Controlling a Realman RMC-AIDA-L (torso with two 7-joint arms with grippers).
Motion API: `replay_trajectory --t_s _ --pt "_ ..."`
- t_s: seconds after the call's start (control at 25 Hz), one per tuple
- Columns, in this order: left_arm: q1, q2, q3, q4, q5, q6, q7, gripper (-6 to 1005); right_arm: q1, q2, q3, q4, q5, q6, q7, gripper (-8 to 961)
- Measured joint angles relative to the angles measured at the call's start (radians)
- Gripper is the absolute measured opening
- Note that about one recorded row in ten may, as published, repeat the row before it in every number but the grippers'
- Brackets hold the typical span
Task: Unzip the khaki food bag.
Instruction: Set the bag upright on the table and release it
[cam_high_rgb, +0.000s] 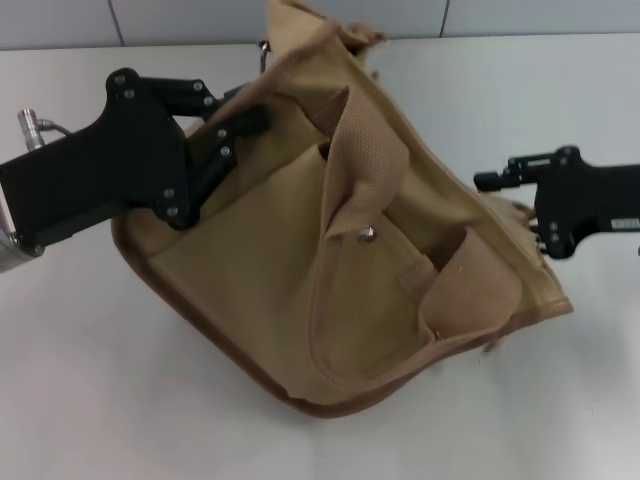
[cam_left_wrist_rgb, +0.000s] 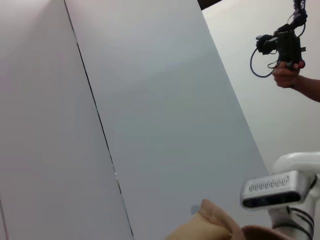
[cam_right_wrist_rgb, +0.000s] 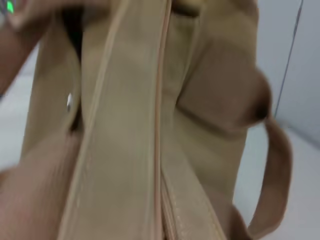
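Note:
The khaki food bag (cam_high_rgb: 340, 270) lies tilted on the white table (cam_high_rgb: 80, 400), front pocket up, with the silver snap (cam_high_rgb: 366, 235) at its middle. One wide webbing handle flops over the front. My left gripper (cam_high_rgb: 232, 138) is shut on the bag's upper left edge. My right gripper (cam_high_rgb: 505, 200) is at the bag's right end, beside its frayed corner. The right wrist view shows the bag (cam_right_wrist_rgb: 130, 140) up close, with its trim seam running along it and the snap (cam_right_wrist_rgb: 69, 101). A corner of the bag (cam_left_wrist_rgb: 210, 226) shows in the left wrist view.
A pale panelled wall (cam_high_rgb: 200, 20) runs behind the table. In the left wrist view, the robot's white head camera (cam_left_wrist_rgb: 272, 187) is near, and a person's hand holding a black device (cam_left_wrist_rgb: 286, 60) is far off.

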Motion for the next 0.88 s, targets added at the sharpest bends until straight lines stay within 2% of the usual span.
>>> replay_trajectory --t_s 0.12,0.56,0.6,0.88 --pt "-0.002 -0.001 0.000 -0.027 0.000 -0.002 0.006 62 -0.010 -0.001 0.002 -0.015 0.039 -0.001 -0.002 723" --pt "0.005 -0.005 -0.009 -0.155 -0.010 0.038 0.120 62 -0.015 0.004 0.010 -0.081 0.086 0.014 0.057 252" --pt "0.001 -0.005 -0.016 -0.224 -0.016 0.066 0.185 62 -0.020 0.003 0.012 -0.103 0.110 0.021 0.078 242" --pt "0.000 -0.008 -0.011 -0.363 -0.018 0.091 0.309 62 -0.026 0.001 0.008 -0.174 0.170 0.059 0.145 188"
